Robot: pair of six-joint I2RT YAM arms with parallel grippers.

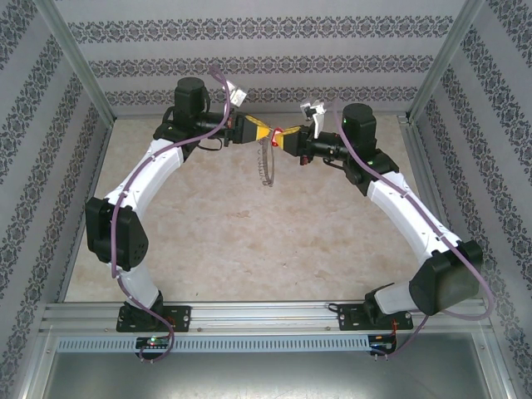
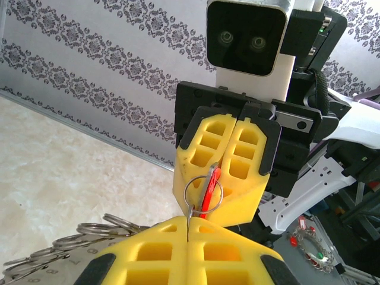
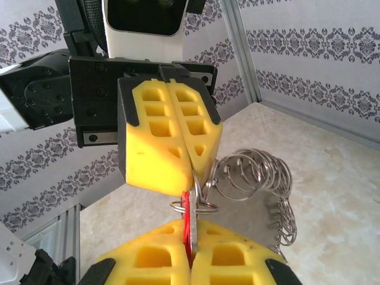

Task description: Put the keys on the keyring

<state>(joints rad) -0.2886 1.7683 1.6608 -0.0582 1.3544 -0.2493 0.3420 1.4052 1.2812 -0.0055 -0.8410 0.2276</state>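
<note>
Pale marbled table (image 1: 249, 241), patterned grey wallpaper (image 1: 266, 66) on three sides, metal frame (image 1: 249, 316) along the near edge.

From above: two arms arched inward, meeting over the far middle of the table. Left gripper (image 1: 252, 130) and right gripper (image 1: 288, 138) tip to tip, both closed. Between them a red speck, the key (image 1: 278, 131). Just below, the keyring (image 1: 266, 166), dangling as a thin silvery loop with a fringe of small pieces. Too small here to tell which grip has what.

From the left wrist: own yellow fingers (image 2: 166, 237) pressed together on a thin wire of the keyring. Opposite, right gripper clamped on the red key. Around the key, a small ring (image 2: 186, 193), seen face-on. Rest of the keyring bunched at the lower left.

From the right wrist: key rising edge-on from the seam of its own closed fingers. Small ring seen flat here, encircling the key just under the left gripper's tips. Fringe resolved into separate coiled rings, fanned out to the right.
</note>
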